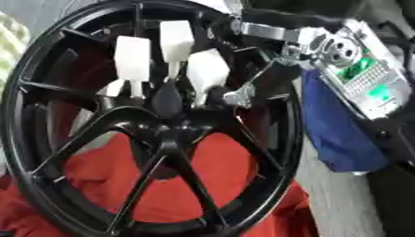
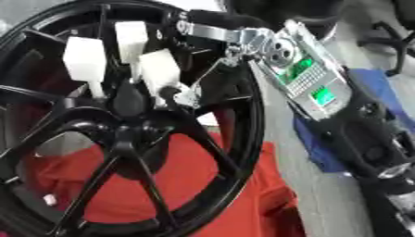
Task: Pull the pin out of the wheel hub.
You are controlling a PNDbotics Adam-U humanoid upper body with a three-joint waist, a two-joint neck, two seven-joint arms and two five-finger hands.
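A black spoked wheel stands tilted and fills most of the view. At its hub a dark rounded pin head sticks out. My right hand comes in from the upper right, its silver wrist with green lights beside the rim. Its dark, silver-tipped fingers are at the rightmost of three white block-headed pegs that stand round the hub. The pin's shaft is hidden. My left hand does not show.
A red cloth lies under and behind the wheel. A blue cloth lies to the right, below my forearm, on a grey surface. A pale checked fabric shows at the left edge.
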